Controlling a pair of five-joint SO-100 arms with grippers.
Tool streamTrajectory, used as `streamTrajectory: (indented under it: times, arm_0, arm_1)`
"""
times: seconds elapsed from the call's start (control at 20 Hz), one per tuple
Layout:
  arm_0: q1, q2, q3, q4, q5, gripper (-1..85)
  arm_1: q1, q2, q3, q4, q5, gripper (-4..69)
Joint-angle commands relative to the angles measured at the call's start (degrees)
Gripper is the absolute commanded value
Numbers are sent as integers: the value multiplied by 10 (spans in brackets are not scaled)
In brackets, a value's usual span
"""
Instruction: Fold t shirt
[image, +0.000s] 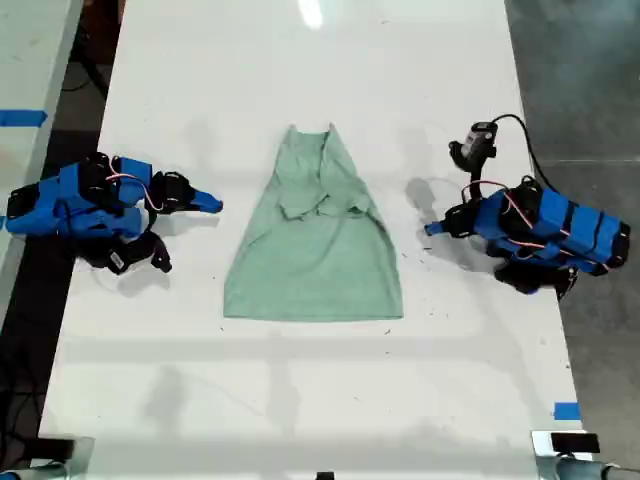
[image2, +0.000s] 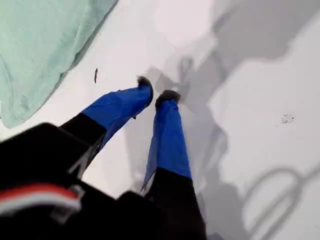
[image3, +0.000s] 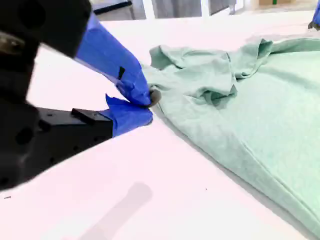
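Observation:
The t shirt (image: 315, 250) is pale mint green and lies flat in the middle of the white table (image: 300, 400). Its neck points to the far edge, its sleeves are folded in and its straight hem is nearest the camera. My first gripper (image: 432, 229) rests on the table at the exterior view's right, a short way from the shirt's edge. It is shut on nothing (image2: 156, 91), and the t shirt (image2: 40, 45) lies beyond its fingertips. My second gripper (image: 213, 206) lies at the exterior view's left, also apart from the cloth. It is shut and empty (image3: 149, 102), with the t shirt (image3: 250, 110) spread past it.
A small black device (image: 478, 145) with a cable is mounted on the arm at the exterior view's right. Blue tape marks (image: 566, 410) sit near the table's front corner at that view's right, and another blue tape strip (image: 20, 117) lies off the table at its left.

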Motion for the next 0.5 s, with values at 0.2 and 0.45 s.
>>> streamTrajectory:
  times: [0.2,0.45]
  arm_0:
    - [-9,4,1,-11,1,-2]
    - [-9,4,1,-11,1,-2]
  arm_1:
    - [-7,6,25,-9,29,37]
    - [-13,6,29,-18,143,12]
